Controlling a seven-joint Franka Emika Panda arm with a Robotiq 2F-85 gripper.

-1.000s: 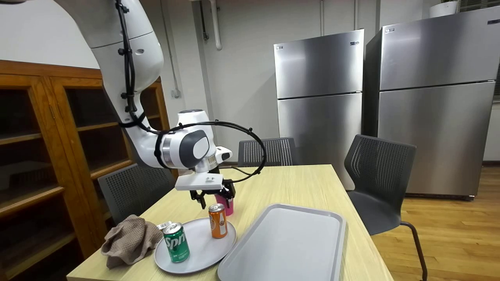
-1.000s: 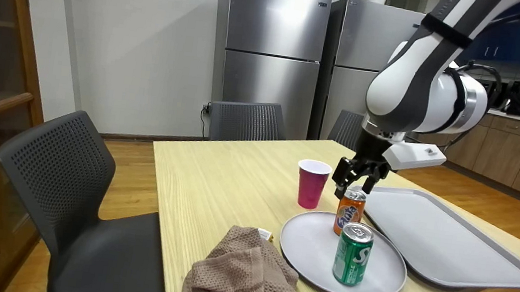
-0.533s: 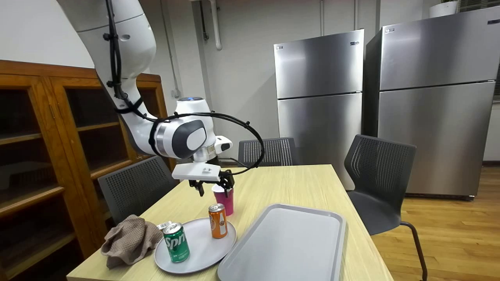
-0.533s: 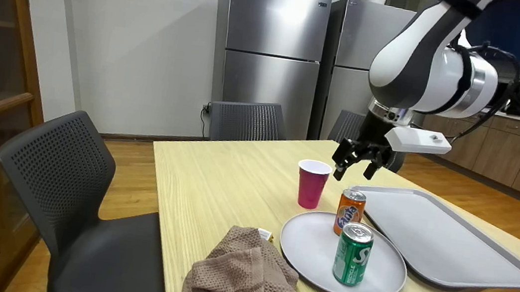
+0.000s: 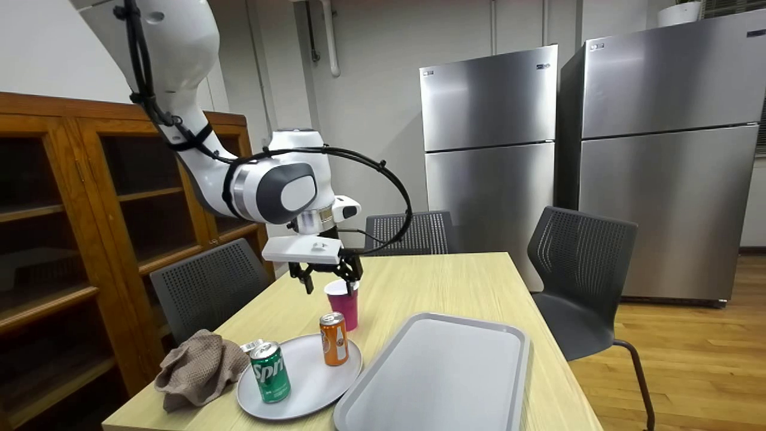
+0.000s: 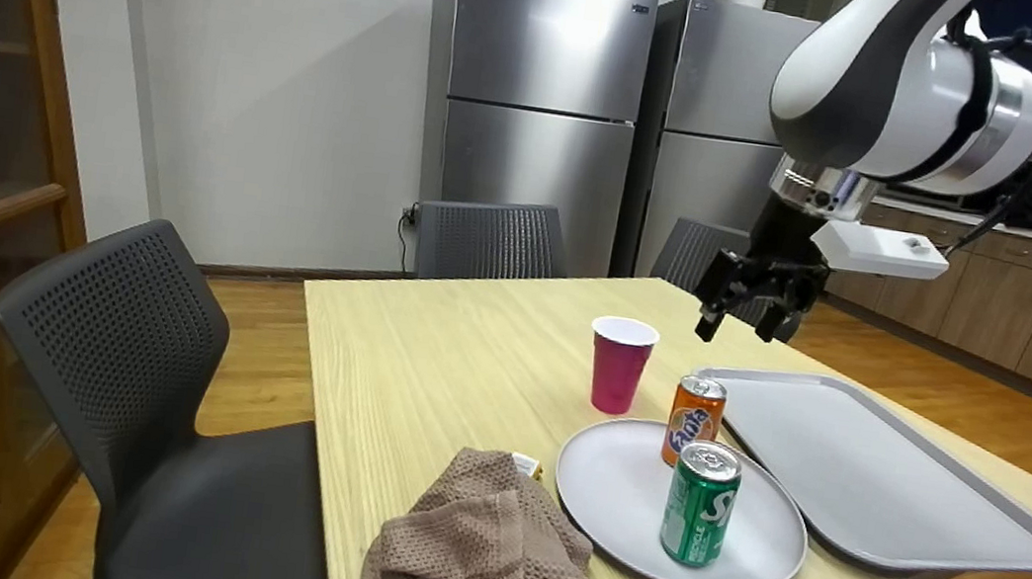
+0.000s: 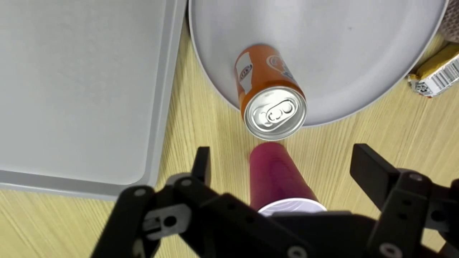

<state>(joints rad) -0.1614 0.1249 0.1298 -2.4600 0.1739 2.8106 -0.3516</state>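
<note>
Near the wide-spread claw, a cup and tray sit beside the orange can.

Bright and even over the wood-grain table, lit seemingly from above. Glaring white on the stainless-steel refrigerator in an exterior view, and again on the lid of the Fanta can in the wrist view. Shadowed aslant across the wall; dim inside the wooden cabinet. Softly shaded along the gray serving tray. Stretched toward the edges in both exterior views, tilting uprights. Slightly soft on the near gripper.
</note>
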